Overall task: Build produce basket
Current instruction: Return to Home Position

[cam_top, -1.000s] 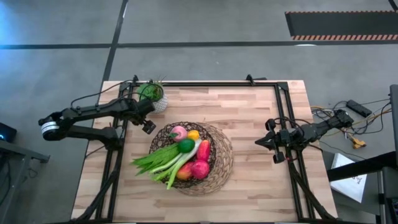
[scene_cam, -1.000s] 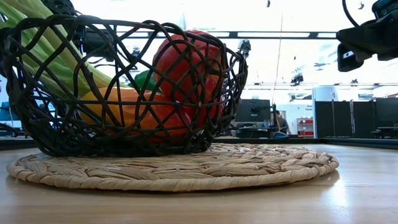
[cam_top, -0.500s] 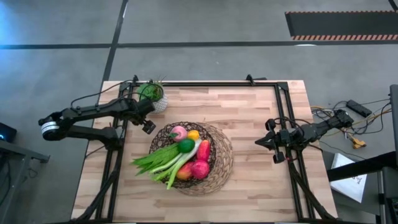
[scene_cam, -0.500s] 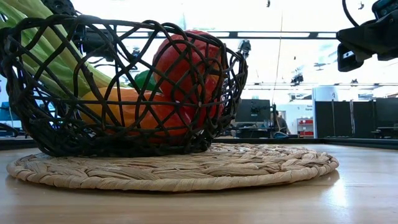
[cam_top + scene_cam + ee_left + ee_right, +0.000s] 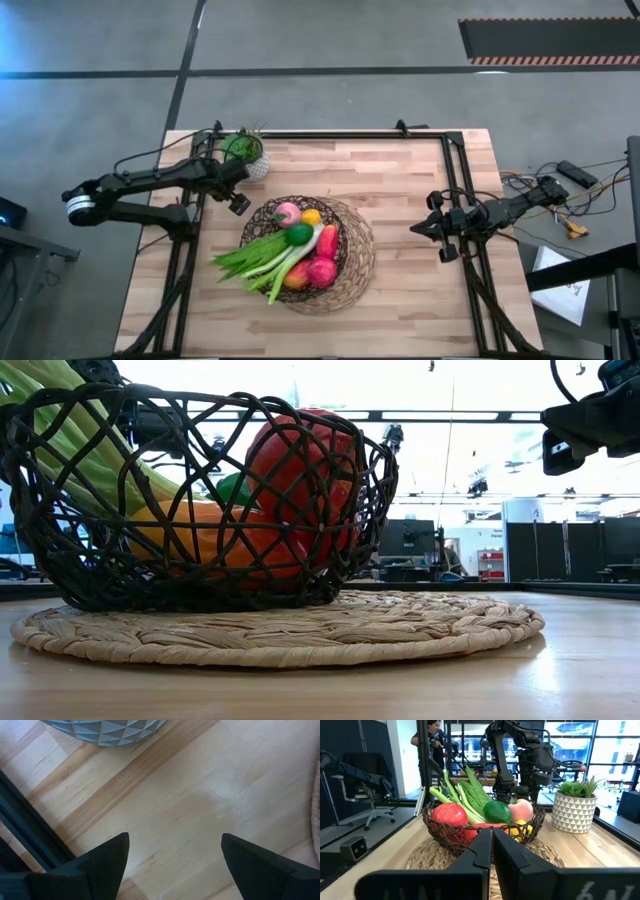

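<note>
The dark wicker basket stands on a round straw mat at mid table. In it lie the green leafy bunch and leek, whose ends stick out over the near-left rim, a lime, a peach, a lemon, red-orange fruits and a red apple. My left gripper is open and empty above bare table left of the basket. My right gripper is shut and empty, right of the mat, pointing at the basket.
A green potted plant in a white faceted pot stands at the far left, close behind my left gripper; its pot also shows in the left wrist view. Black frame rails run along the table's sides. A person stands in the room beyond.
</note>
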Robot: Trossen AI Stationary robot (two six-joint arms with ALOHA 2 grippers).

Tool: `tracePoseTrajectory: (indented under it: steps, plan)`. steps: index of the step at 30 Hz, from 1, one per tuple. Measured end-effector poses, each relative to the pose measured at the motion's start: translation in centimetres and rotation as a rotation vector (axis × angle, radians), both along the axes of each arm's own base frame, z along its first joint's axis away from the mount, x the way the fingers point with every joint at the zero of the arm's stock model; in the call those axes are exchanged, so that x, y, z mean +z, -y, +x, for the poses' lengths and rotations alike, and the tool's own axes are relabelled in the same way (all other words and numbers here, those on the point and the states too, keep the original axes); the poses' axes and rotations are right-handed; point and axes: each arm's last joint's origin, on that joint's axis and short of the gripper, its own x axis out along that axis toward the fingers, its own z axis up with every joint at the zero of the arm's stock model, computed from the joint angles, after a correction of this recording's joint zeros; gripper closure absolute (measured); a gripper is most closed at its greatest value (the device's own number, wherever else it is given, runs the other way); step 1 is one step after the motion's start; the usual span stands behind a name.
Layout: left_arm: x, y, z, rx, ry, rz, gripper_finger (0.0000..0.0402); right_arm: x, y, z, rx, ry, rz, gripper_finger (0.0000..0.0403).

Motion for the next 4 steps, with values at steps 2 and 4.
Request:
tracePoseTrajectory:
  steps: [2,4]
  plan:
    - [0.00,0.00,0.00,0.000,0.000,0.000,0.0102,0.00,0.00,0.00,0.000,0.000,0.000,0.0394]
    - [0.00,0.00,0.00,0.000,0.000,0.000,0.0102,0.00,0.00,0.00,0.000,0.000,0.000,0.0394]
